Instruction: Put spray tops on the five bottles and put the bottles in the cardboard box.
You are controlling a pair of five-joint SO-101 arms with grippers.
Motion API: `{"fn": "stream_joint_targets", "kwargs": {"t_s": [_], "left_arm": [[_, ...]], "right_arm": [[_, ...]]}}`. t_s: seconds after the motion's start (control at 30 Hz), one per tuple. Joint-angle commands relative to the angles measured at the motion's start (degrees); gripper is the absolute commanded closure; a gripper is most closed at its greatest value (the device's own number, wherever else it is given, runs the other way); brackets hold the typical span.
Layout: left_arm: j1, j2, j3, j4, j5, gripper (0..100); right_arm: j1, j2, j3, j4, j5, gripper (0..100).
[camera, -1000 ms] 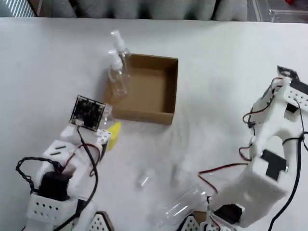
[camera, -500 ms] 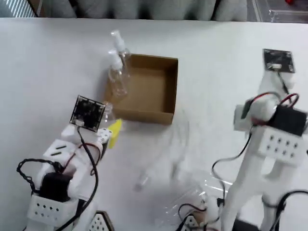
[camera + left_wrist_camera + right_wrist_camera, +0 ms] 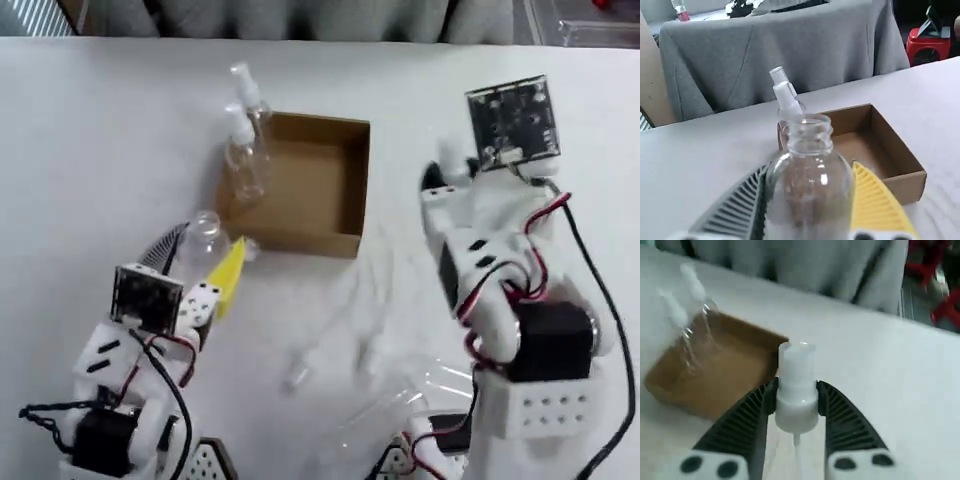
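**One hand on the bottle, the other on the top**

The left hand (image 3: 810,167) was clenched round the belly of an open-necked bottle (image 3: 809,145), held upright just beside the near-left corner of the box (image 3: 352,180). The right hand (image 3: 796,387) gripped a top (image 3: 796,365) by its collar, nozzle up and thin tube hanging below, over the table (image 3: 100,120) to the right of the box.

The bottle looked light, stiff and smooth (so probably slippery). A grip on the belly seemed sound, since it left the neck free. The top was small, and its tube would likely bend unless it entered the neck straight.

The box lay between the hands. Two loose tops (image 3: 298,377) lay nearer the arm bases, and two capped bottles (image 3: 245,150) stood at the box's far-left corner. The rest of the box was free.
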Motion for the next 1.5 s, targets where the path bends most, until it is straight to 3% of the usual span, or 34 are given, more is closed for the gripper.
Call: {"fn": "stream_joint_targets", "kwargs": {"t_s": [0.0, 0.17, 0.3, 0.43, 0.63, 0.73, 0.83, 1.0, 1.47], "left_arm": [[-0.3, -0.7, 0.1, -4.9, 2.9, 98], [-0.1, -0.7, 2.9, -10.9, 14.2, 98], [-0.1, -0.7, 6.9, -16.0, 14.5, 98], [0.9, -0.7, 10.4, -18.5, 14.8, 98], [9.2, -0.7, 11.9, -18.4, 14.5, 98], [11.1, -0.7, 13.0, -18.5, 14.5, 98], [14.2, -0.7, 16.0, -19.6, 13.7, 98], [16.4, -0.7, 18.9, -21.7, 6.4, 98], [16.0, -0.7, 19.3, -21.8, 6.2, 98]], "right_arm": [[-7.3, -4.3, -0.4, -10.1, -0.5, 98.2], [-18.9, -9.0, -0.1, -19.5, -4.2, 98.2], [-25.5, -12.1, 1.1, -23.1, -12.0, 98.3], [-30.1, -18.2, 9.9, -25.2, -12.3, 98.3], [-30.3, -28.0, 28.5, -43.6, -11.8, 98.3], [-30.3, -28.3, 31.1, -48.1, -7.6, 98.3], [-30.3, -25.3, 30.9, -49.9, -5.9, 98.3], [-30.2, -18.1, 30.9, -53.5, -5.6, 98.3], [-25.3, -12.3, 31.3, -53.2, -6.2, 98.3]]}}
